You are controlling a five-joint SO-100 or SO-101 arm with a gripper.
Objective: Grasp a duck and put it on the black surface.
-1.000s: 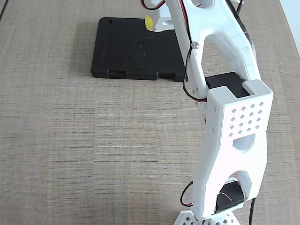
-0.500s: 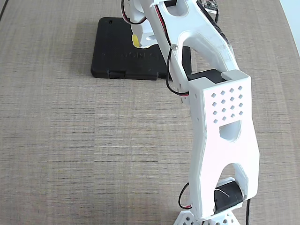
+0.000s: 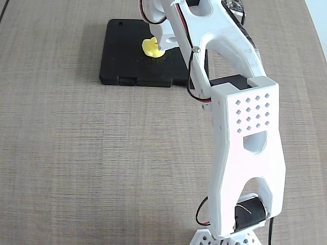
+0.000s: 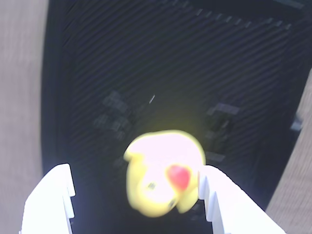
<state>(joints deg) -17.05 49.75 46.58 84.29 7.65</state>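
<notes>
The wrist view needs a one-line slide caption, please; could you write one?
Yellow duck between the open gripper fingers, over the black surface.

You see the duck (image 3: 152,47), small and yellow with a red-orange beak, over the middle of the black surface (image 3: 122,61). The slab lies flat on the table, matte, rounded corners, notched near edge.

A table (image 3: 76,153) fills nearly the whole fixed view, its top a grey-brown weave of fine horizontal streaks (much like printed wood grain). Light falls evenly, soft, with no hard shadows. At two o'clock a pale bluish strip (image 3: 318,20) cuts the corner beyond the table's edge. At eleven o'clock a thin dark line (image 3: 3,11) crosses the corner.
</notes>
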